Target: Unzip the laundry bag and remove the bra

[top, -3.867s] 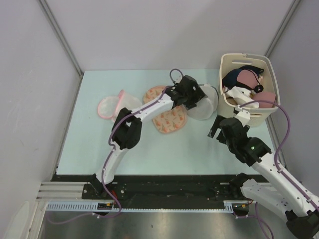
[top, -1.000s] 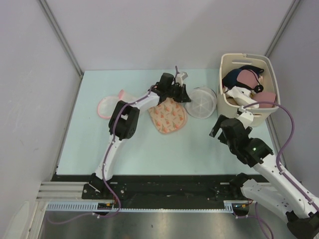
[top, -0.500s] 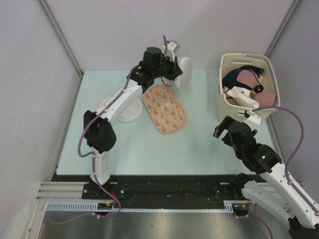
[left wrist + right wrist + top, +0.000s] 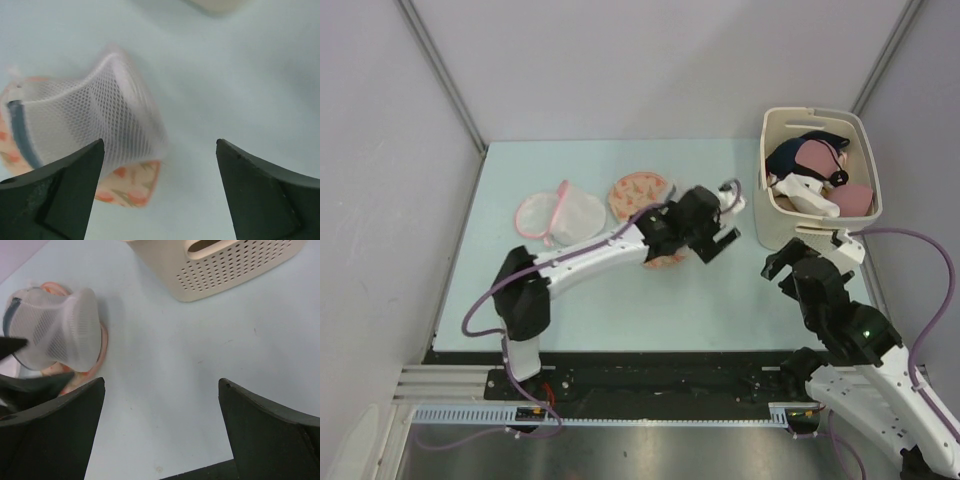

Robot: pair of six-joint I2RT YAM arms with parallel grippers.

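- Top view: the left gripper (image 4: 718, 243) hangs over the middle of the pale blue-green table (image 4: 620, 310) with its fingers spread and nothing between them.
- The left arm's wrist covers most of the laundry bag here. A peach patterned piece (image 4: 638, 188) shows on either side of the wrist, one part behind it and one in front.
- A second round mesh pouch with a pink rim (image 4: 560, 213) lies to the left, well apart from the gripper.
- The right gripper (image 4: 790, 262) is released and empty. It sits just in front of the cream basket (image 4: 767, 215), which holds dark and pink garments.
- Left wrist view: the laundry bag (image 4: 100, 115) is white open-weave mesh, puffed into a rounded box shape, with a blue-grey band (image 4: 22, 135) running down its left edge.
- The bag rests on the peach piece with orange markings (image 4: 130, 190), which sticks out beneath it.
- The bag lies beyond the left finger, not between the two fingers of the left gripper (image 4: 159, 145), which grasp nothing.
- A small pale tab at the bag's upper left corner is too blurred to read.
- Whether the zip is open cannot be told.
- Right wrist view: the laundry bag (image 4: 60, 330) lies at the left on the table, atop the peach-rimmed piece (image 4: 102, 340).
- The perforated basket (image 4: 235, 265) stands along the top edge, well apart from the bag.
- The right gripper (image 4: 161, 382) has its fingers wide apart over bare table.
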